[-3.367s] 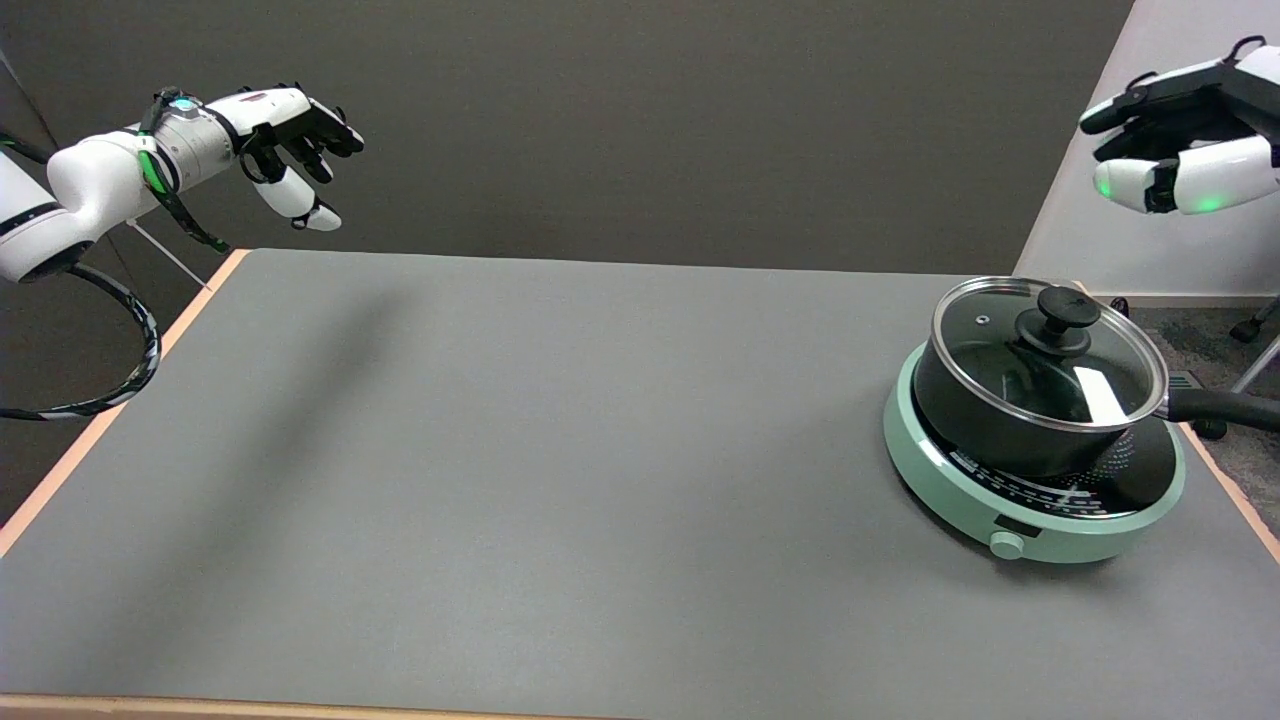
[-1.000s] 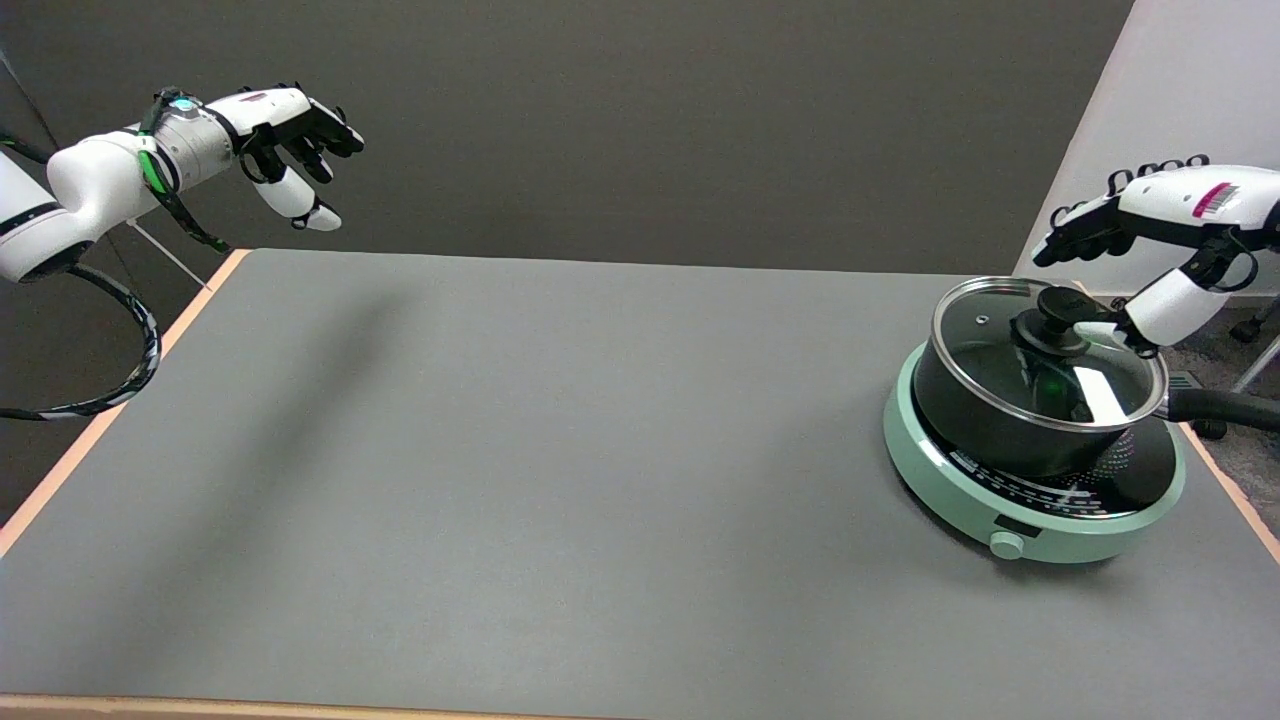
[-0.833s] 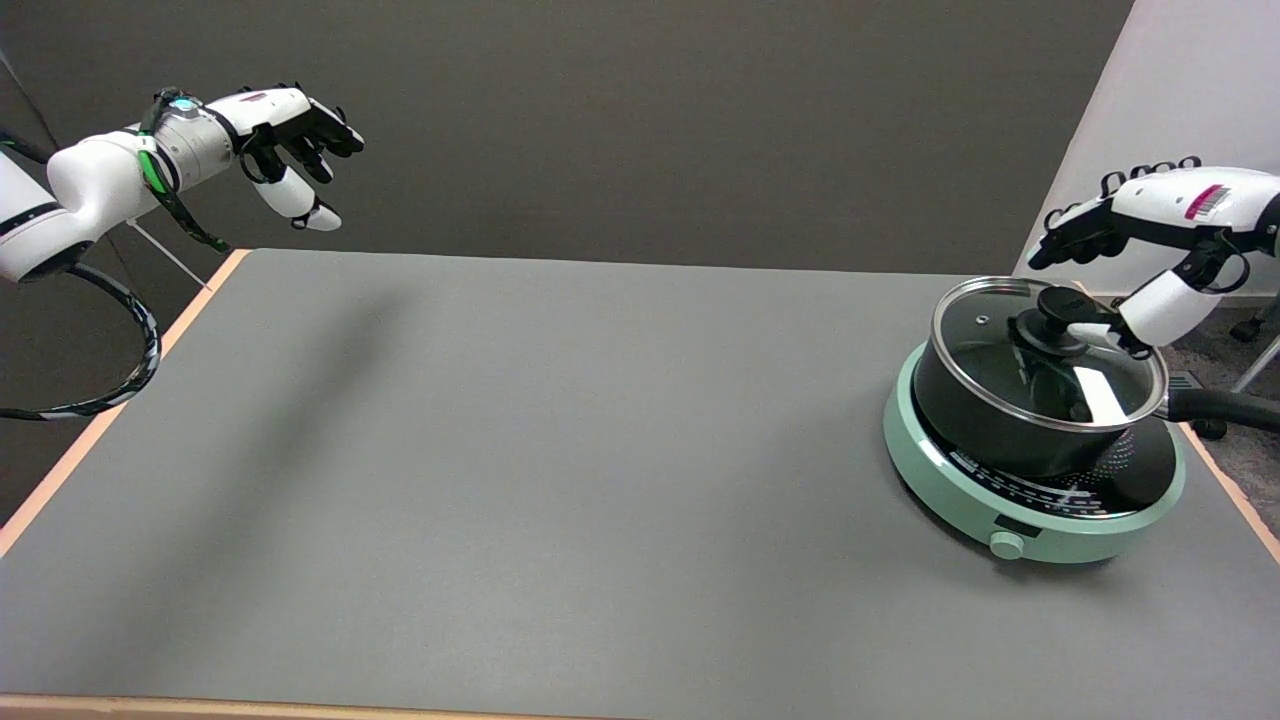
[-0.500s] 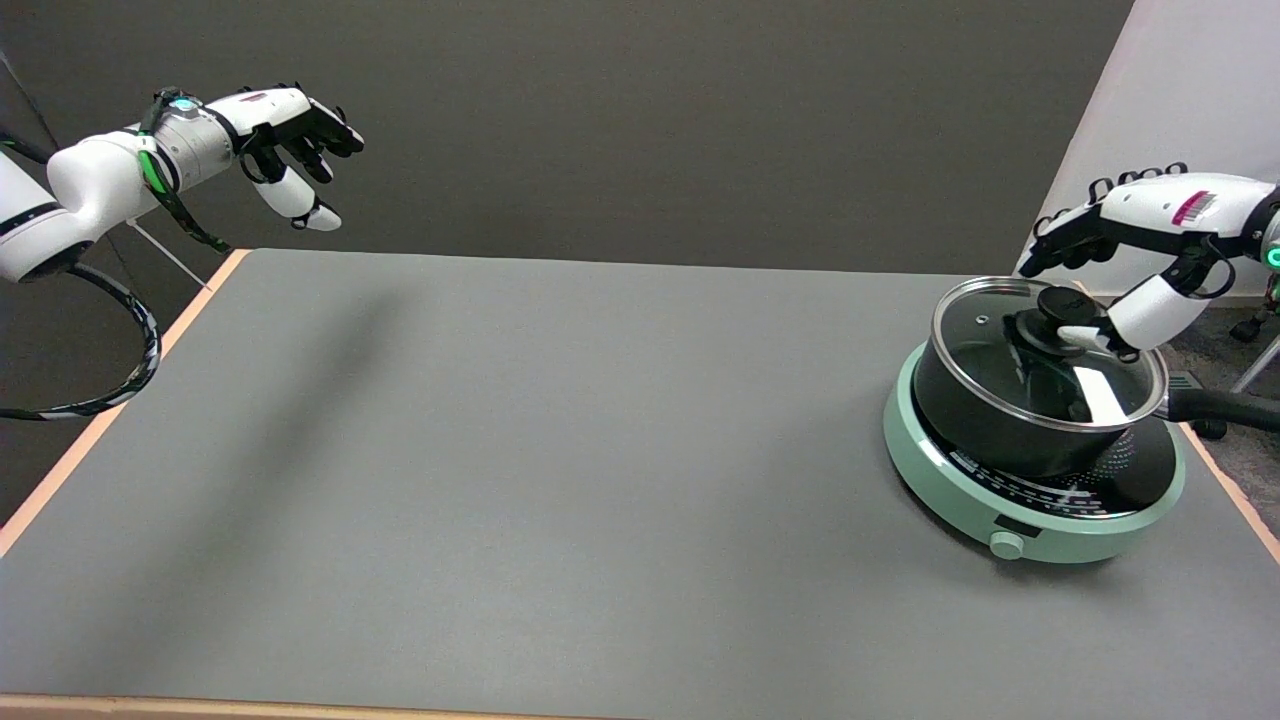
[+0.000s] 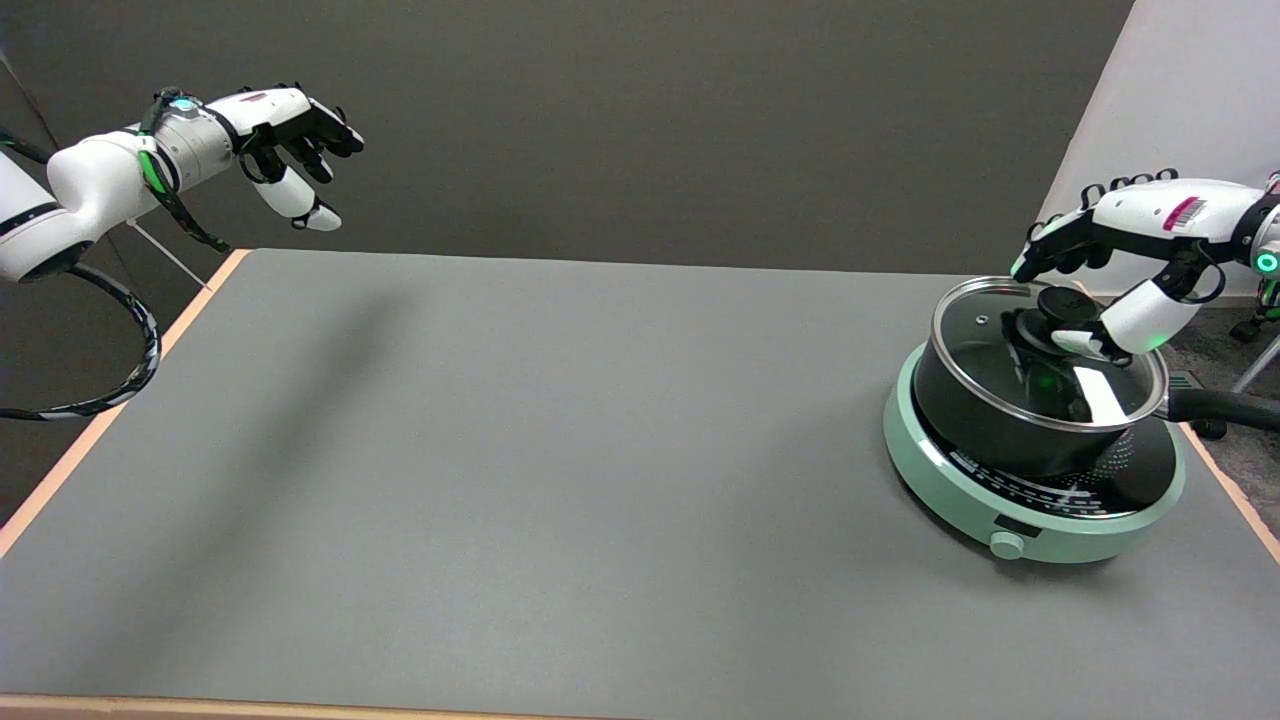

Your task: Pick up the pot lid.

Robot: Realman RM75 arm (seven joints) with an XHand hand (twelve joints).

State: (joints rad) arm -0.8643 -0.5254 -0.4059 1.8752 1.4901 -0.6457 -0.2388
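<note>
The glass pot lid [image 5: 985,335], steel-rimmed with a black knob [image 5: 1058,304], sits on the black pot [image 5: 985,425] at the table's right side. My right hand [image 5: 1115,255] hovers over the lid's far right part. Its thumb [image 5: 1105,335] lies against or just beside the knob's right side. The other fingers [image 5: 1045,248] curl down past the lid's far rim, apart from the knob. The hand holds nothing.
The pot stands on a round mint-green cooker [image 5: 955,488], and its black handle [image 5: 1230,408] sticks out past the table's right edge. The idle left hand [image 5: 290,140] hangs in the air at the upper left. A white wall lies behind the pot.
My right hand has come down from the upper right and shifted left over the lid; its thumb has closed in on the knob and its fingers have dropped toward the far rim. The lid has not moved.
</note>
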